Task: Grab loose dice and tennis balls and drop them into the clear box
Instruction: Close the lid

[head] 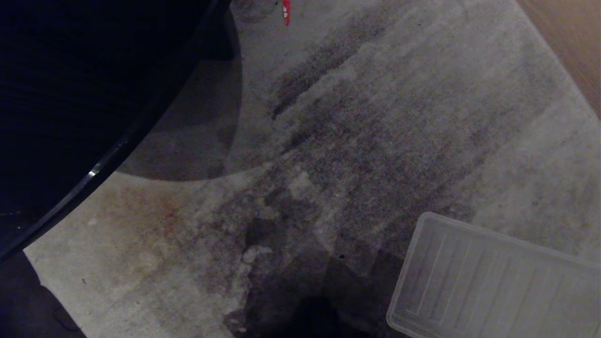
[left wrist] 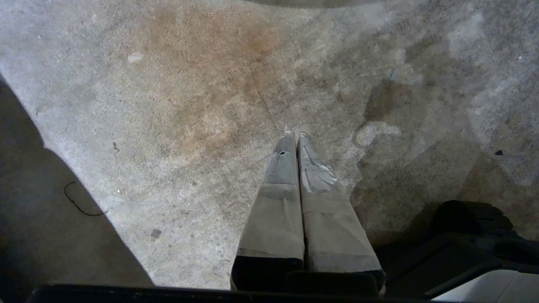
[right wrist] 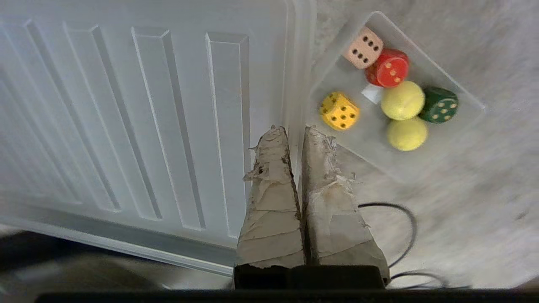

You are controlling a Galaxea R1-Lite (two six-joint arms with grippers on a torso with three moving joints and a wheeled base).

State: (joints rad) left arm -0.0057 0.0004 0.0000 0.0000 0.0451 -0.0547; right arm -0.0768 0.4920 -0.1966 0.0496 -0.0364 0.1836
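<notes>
Left tool [left wrist: 296, 136] clenched on nothing above stained carpet [left wrist: 168, 105]. Ribbed lid [right wrist: 126, 105]: stiff, slick plastic. Right tool [right wrist: 294, 130] clenched on lid's edge. Beside it, clear box [right wrist: 463, 122] on carpet holding dice [right wrist: 339, 110] — hard, light, rounded, best pinched across flat faces — and fuzzy, springy tennis balls [right wrist: 402, 100], gripped across the middle.

dice [right wrist: 339, 111] and tennis balls [right wrist: 403, 106] lie in the clear box [right wrist: 463, 122], beside the lid [right wrist: 126, 118].

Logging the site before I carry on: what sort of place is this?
Probably a home or lived-in room: a stained pale carpet, wood flooring past its edge, and a clear box of dice and tennis balls on the floor.
</notes>
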